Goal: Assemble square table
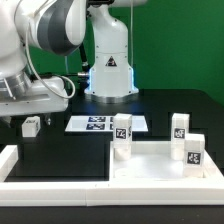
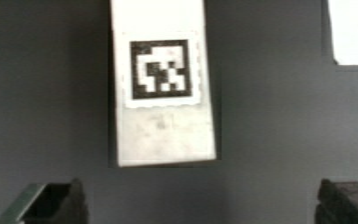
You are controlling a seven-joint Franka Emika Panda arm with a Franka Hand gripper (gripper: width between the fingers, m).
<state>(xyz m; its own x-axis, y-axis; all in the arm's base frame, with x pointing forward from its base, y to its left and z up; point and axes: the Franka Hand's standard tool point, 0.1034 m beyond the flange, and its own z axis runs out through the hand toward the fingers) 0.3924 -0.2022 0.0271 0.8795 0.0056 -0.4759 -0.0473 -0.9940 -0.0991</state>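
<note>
The square table top [image 1: 160, 162], a white slab with a raised rim, lies at the front of the exterior view's right. Three white tagged legs stand upright on it: one at its left corner [image 1: 122, 133], one at the back right [image 1: 180, 126] and one at the right [image 1: 194, 150]. A fourth leg [image 1: 32, 126] lies loose on the black table at the exterior view's left. In the wrist view this leg [image 2: 162, 90] is a long white block with a tag, lying ahead of my gripper [image 2: 202, 202]. The gripper is open and empty, above the leg and not touching it.
The marker board [image 1: 105, 123] lies flat in the middle behind the table top. A long white border rail [image 1: 12, 162] runs along the front and left edges. The robot base [image 1: 108, 60] stands at the back. A white edge [image 2: 354, 30] shows in a corner of the wrist view.
</note>
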